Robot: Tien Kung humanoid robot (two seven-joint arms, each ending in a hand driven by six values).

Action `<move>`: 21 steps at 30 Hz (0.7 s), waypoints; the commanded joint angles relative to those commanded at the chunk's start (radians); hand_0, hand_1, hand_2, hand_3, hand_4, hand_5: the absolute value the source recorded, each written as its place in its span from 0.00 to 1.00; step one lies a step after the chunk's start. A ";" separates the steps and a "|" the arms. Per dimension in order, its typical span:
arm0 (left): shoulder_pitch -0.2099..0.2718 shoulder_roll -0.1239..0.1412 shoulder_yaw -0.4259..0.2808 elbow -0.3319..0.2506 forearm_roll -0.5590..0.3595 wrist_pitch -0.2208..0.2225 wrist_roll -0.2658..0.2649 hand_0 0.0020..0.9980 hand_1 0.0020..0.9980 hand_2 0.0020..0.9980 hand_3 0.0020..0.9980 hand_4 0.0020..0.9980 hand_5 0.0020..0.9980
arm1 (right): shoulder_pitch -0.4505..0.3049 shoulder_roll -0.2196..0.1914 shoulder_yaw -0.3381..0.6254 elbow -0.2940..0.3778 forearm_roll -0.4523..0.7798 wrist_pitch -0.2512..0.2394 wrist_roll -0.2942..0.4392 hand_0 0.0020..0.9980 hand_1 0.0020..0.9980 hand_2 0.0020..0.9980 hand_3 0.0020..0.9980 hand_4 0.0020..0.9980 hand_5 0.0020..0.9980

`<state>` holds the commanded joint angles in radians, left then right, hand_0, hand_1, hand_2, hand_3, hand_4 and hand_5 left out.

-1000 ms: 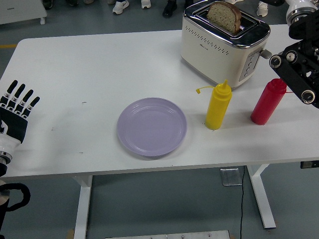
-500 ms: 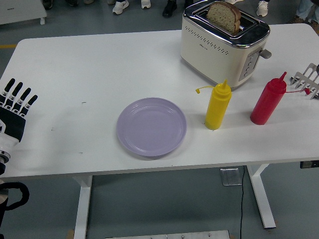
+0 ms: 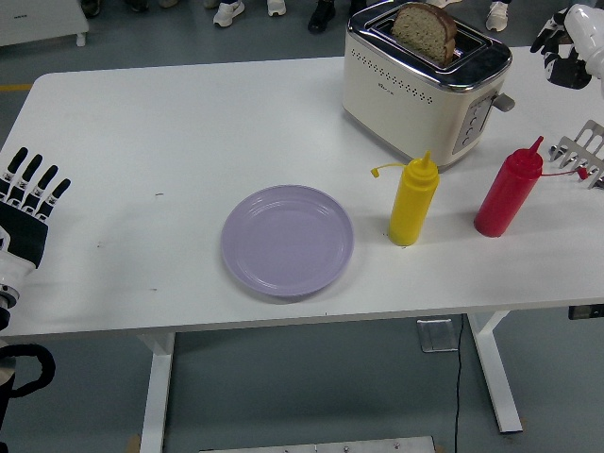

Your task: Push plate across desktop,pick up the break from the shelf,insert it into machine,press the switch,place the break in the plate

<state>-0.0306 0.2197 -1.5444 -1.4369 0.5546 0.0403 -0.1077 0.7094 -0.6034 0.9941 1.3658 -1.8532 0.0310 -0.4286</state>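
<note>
At 9 o'clock, the left hand (image 3: 26,203) has 4 visible black fingers with white bands; at 1 o'clock, the right hand (image 3: 572,42) is white and black.

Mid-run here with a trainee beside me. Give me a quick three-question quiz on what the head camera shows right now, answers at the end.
1. True or false: the bread slice sits in a slot of the toaster.
2. Which bottle stands nearer the purple plate? A) the yellow squeeze bottle B) the red squeeze bottle C) neither
3. Fill in: the left robot hand rests at the table's ____ edge, fingers spread, holding nothing.

Key
1. True; the slice stands up out of the top.
2. A; the yellow one is just right of the plate, the red one farther right.
3. Left. The right robot hand is at the top right corner, its fingers unclear.
</note>
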 joint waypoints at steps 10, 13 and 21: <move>0.001 0.000 -0.002 0.001 -0.001 0.000 0.000 0.80 0.85 0.91 0.86 0.62 1.00 | 0.002 0.012 -0.037 -0.021 0.020 0.014 0.007 0.25 0.28 0.56 0.51 0.18 0.00; 0.001 0.000 -0.002 0.001 -0.001 -0.001 0.000 0.80 0.85 0.91 0.86 0.62 1.00 | 0.005 0.016 -0.051 -0.033 0.027 0.014 0.008 0.25 0.28 0.56 0.51 0.18 0.00; 0.001 0.000 0.000 0.001 -0.002 -0.001 0.001 0.80 0.85 0.90 0.86 0.62 1.00 | 0.004 0.029 -0.074 -0.063 0.042 0.009 0.010 0.25 0.28 0.56 0.51 0.18 0.00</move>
<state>-0.0291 0.2199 -1.5442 -1.4355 0.5530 0.0392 -0.1070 0.7136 -0.5744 0.9196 1.3029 -1.8111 0.0404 -0.4182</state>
